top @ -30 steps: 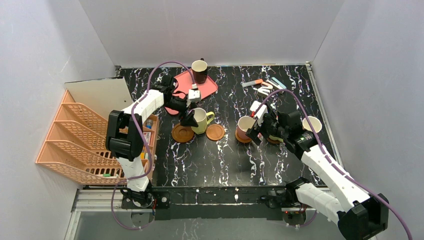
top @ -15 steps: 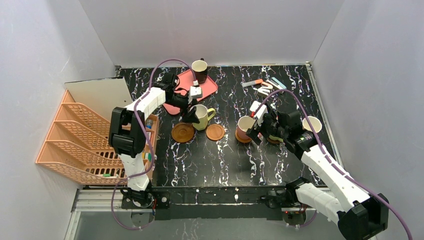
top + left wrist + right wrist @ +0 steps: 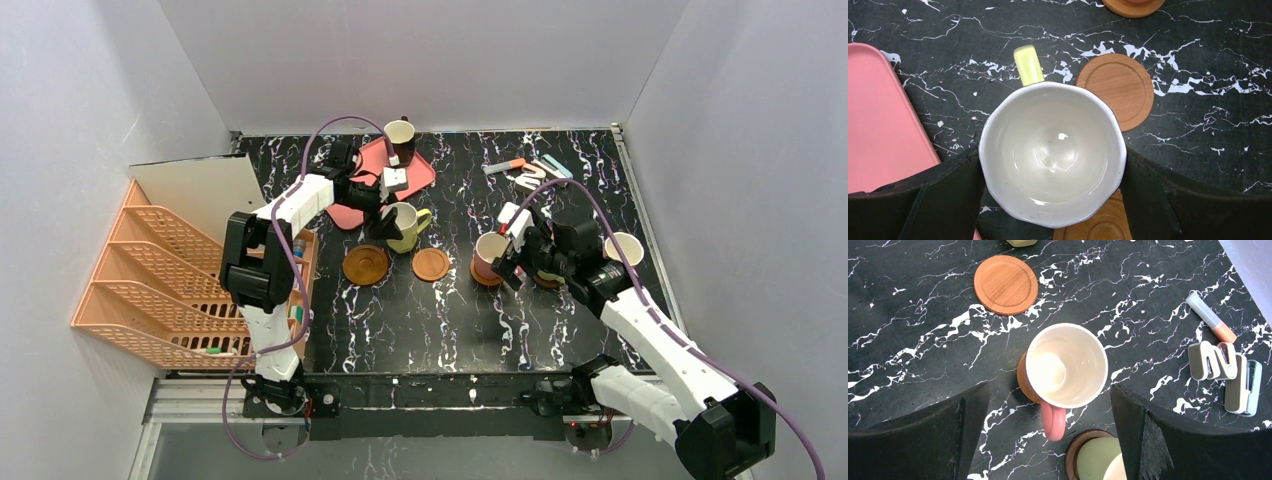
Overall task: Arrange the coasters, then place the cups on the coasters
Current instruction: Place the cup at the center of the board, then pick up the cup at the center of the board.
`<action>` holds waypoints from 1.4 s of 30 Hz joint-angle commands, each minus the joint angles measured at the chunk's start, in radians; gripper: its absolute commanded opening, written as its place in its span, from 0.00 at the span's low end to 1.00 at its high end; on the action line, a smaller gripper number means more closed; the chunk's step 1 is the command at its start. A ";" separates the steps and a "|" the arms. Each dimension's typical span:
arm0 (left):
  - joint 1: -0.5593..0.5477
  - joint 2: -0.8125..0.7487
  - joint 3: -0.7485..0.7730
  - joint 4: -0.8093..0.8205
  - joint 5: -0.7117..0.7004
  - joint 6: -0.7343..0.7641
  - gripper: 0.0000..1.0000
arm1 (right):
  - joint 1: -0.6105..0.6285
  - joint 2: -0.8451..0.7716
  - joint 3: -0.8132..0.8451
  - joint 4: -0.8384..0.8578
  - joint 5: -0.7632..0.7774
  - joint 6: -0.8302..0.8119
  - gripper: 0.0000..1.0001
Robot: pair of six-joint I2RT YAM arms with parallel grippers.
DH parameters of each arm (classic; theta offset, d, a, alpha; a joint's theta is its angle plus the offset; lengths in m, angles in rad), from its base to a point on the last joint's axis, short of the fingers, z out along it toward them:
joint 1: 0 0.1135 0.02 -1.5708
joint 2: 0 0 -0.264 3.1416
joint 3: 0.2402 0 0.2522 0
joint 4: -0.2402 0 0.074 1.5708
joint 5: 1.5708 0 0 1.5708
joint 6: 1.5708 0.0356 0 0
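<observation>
Toward the table's back-left corner | left gripper has the yellow-green mug clamped; right gripper gapes wide around the pink mug, not touching

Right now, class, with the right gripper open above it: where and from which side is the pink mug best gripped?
Probably the round wall of the pink mug, from straight above, jaws on either side, clear of the handle. It stands upright on its coaster, and the handle points toward the green mug close by, so that side is crowded.
</observation>
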 commanded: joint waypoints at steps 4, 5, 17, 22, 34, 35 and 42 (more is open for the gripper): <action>-0.005 -0.064 -0.027 0.062 0.013 -0.028 0.98 | 0.016 0.014 -0.011 0.025 -0.001 -0.017 0.99; -0.004 -0.072 -0.032 0.066 0.011 -0.030 0.98 | 0.019 0.014 -0.009 0.025 0.000 -0.016 0.99; -0.004 -0.191 -0.085 0.116 0.024 -0.063 0.98 | 0.072 0.103 0.103 0.000 -0.008 -0.022 0.99; -0.003 -0.238 -0.085 0.126 0.005 -0.099 0.98 | 0.072 0.231 0.233 -0.036 -0.062 -0.052 0.99; 0.052 -0.570 -0.358 0.439 -0.621 -0.570 0.98 | 0.072 0.768 0.756 -0.186 -0.178 -0.153 0.99; 0.062 -0.586 -0.367 0.414 -0.659 -0.582 0.98 | 0.072 0.811 0.798 -0.201 -0.189 -0.159 0.99; 0.157 -0.704 -0.548 0.410 -0.623 -0.679 0.98 | 0.072 1.054 1.059 -0.360 -0.310 -0.212 0.93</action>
